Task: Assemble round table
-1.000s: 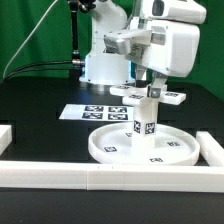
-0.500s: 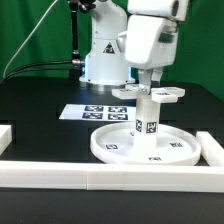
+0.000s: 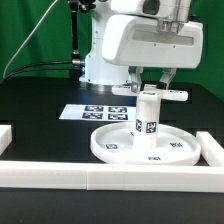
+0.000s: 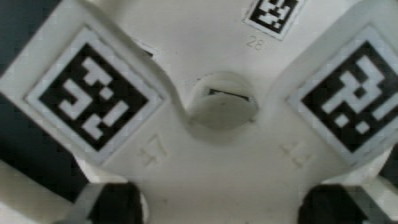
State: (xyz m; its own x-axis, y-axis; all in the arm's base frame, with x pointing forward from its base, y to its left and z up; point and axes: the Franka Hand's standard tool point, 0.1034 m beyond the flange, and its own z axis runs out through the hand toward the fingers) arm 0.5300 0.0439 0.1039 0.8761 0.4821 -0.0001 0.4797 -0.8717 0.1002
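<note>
The large rimmed round disc (image 3: 110,148) lies flat on the black table. The short cylindrical leg (image 3: 147,122) stands upright at its middle. The cross-shaped base piece (image 3: 178,96) sits flat on top of the leg. My gripper (image 3: 150,84) comes straight down on it from above. In the wrist view the base piece (image 4: 214,150) fills the picture, with tagged arms and the leg showing below between them. The base piece's white centre fills the gap between my dark fingers (image 4: 116,205), so my gripper (image 4: 231,205) is shut on it.
The marker board (image 3: 95,113) lies behind the disc. Long white border rails run along the front (image 3: 100,177) and stand at the exterior view's right (image 3: 212,148) and left (image 3: 5,135). The arm's white base (image 3: 100,65) stands at the back.
My hand has turned about the vertical axis over the leg, and the cross-shaped base piece has turned with it. The disc and leg stay in place.
</note>
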